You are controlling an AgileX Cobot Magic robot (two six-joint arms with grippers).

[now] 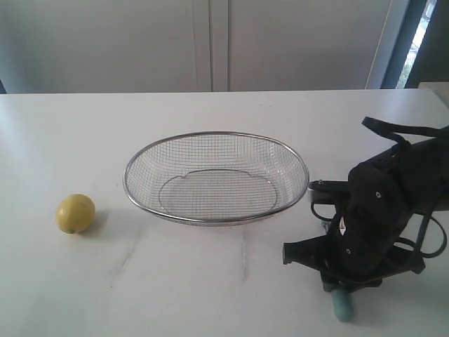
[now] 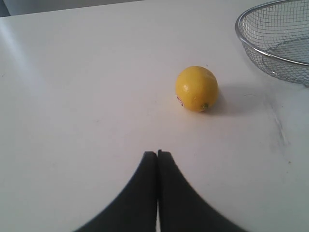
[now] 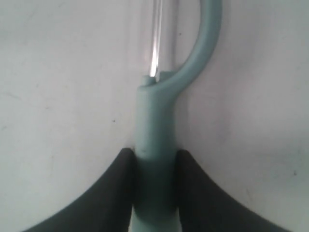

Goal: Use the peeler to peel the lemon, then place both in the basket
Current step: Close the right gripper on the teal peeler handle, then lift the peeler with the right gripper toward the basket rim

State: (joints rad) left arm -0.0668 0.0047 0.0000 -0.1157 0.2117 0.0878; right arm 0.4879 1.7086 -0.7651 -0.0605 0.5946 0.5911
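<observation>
The yellow lemon [image 1: 75, 213] sits on the white table, far left of the wire-mesh basket [image 1: 216, 220]. In the left wrist view the lemon [image 2: 196, 89] lies a short way ahead of my left gripper [image 2: 157, 153], which is shut and empty; the basket's rim [image 2: 238, 34] shows at the edge. My right gripper [image 1: 342, 279] is low over the table to the right of the basket, and the teal peeler's handle end [image 1: 342, 307] pokes out under it. In the right wrist view the peeler [image 3: 154, 116] lies on the table with my right gripper [image 3: 154, 154] closed against both sides of its handle.
The basket holds nothing. White cabinet fronts [image 1: 210, 42] stand behind the table's far edge. The right arm's black body and cables [image 1: 393, 196] fill the right front of the table.
</observation>
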